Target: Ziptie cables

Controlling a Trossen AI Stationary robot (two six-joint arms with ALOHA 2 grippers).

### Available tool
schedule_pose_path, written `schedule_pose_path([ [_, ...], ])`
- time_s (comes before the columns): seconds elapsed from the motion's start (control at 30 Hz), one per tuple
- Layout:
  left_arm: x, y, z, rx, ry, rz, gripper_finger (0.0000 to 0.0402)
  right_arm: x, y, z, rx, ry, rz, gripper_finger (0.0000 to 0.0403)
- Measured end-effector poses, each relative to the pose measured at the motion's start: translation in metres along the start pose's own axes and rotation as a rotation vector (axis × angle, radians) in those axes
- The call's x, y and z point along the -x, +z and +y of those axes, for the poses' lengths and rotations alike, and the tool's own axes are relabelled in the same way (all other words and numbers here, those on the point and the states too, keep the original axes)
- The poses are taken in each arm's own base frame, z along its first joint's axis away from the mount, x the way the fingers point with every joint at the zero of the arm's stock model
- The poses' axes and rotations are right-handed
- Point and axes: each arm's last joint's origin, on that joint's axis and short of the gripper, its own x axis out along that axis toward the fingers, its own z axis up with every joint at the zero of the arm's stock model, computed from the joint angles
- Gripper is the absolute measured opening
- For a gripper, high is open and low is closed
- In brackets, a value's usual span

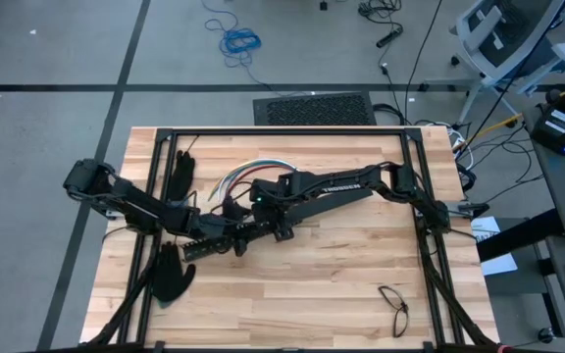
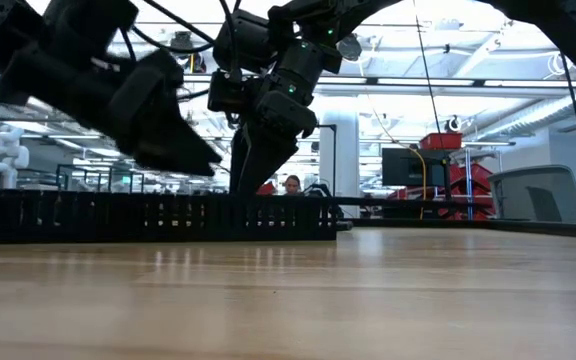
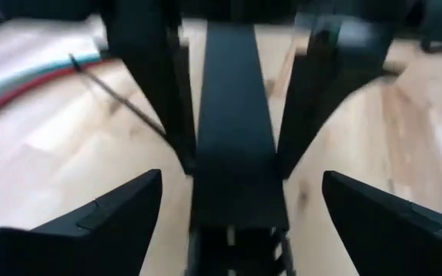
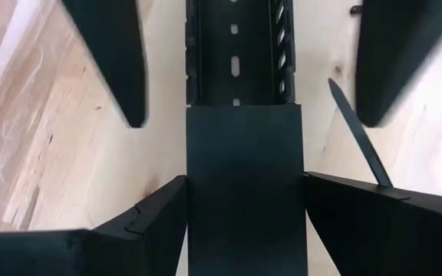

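The cables point(image 1: 248, 173) (red, white and blue-green) lie curved on the wooden worktop point(image 1: 312, 284), toward its far side, just left of centre. A thin dark ziptie point(image 4: 359, 138) lies beside the long black slotted bar point(image 4: 236, 54), which carries a flat black cover point(image 4: 244, 192). The right gripper point(image 1: 263, 201) straddles that cover with its fingers point(image 4: 374, 215) parted on either side of it. The left gripper point(image 1: 233, 240) faces it along the bar, fingers point(image 3: 113, 218) spread wide, holding nothing. Black gloves point(image 1: 172, 275) lie at the left.

Slotted bar point(image 4: 236, 54) between both grippers' fingers point(image 4: 106, 61)
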Motion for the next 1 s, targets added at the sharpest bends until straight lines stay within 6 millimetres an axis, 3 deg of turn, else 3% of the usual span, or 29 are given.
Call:
schedule_pose_path([
  [0.13,0.011,0.007,-0.001,-0.003,-0.023,0.001,0.0354,-0.003,0.0,0.001,-0.002,0.009,0.0,0.0238],
  [0.43,0.029,-0.006,-0.013,0.061,-0.07,0.112,0.0354,-0.004,0.0,0.001,-0.002,0.006,-0.002,0.0238],
  [1.0,0.029,-0.004,-0.015,0.104,-0.076,0.077,0.0354,-0.006,0.002,0.001,0.03,-0.001,-0.023,0.0238],
])
